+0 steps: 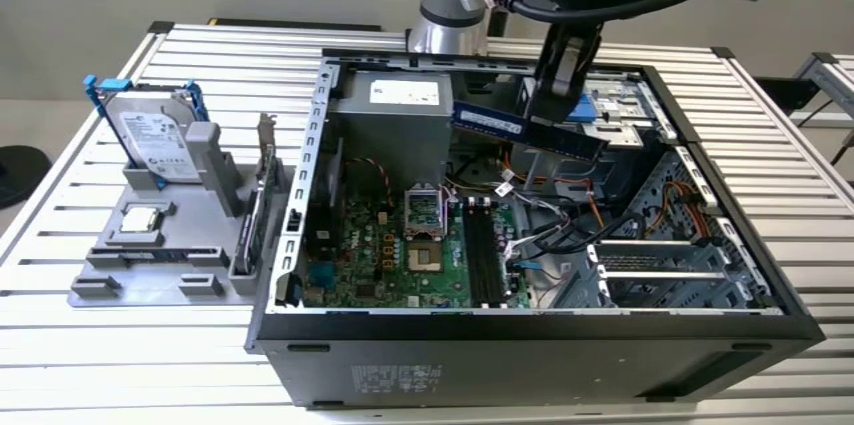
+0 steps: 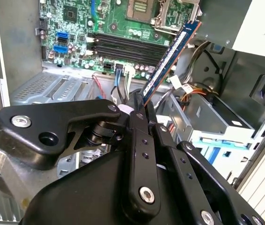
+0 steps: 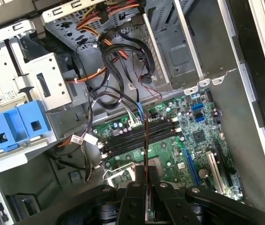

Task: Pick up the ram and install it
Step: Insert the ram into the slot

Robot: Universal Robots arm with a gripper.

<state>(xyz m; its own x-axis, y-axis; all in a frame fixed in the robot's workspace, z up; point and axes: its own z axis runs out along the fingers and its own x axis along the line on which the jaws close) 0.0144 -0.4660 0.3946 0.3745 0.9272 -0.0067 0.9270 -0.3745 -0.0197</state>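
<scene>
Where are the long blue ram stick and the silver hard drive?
The long dark-blue ram stick (image 2: 172, 61): second wrist view, middle of its flat side.
The silver metal hard drive (image 1: 151, 140): exterior view, on its labelled face.

Ram (image 1: 491, 120), slightly tilted, between the jaws of the gripper (image 1: 553, 113) above the open computer case (image 1: 534, 357) and green motherboard (image 1: 395, 245).

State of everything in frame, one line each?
ram: clamped, tilted, over the case, not seated
gripper: shut on the ram
memory slots: empty
computer case: on its side, open
hard drive: upright in grey stand
</scene>
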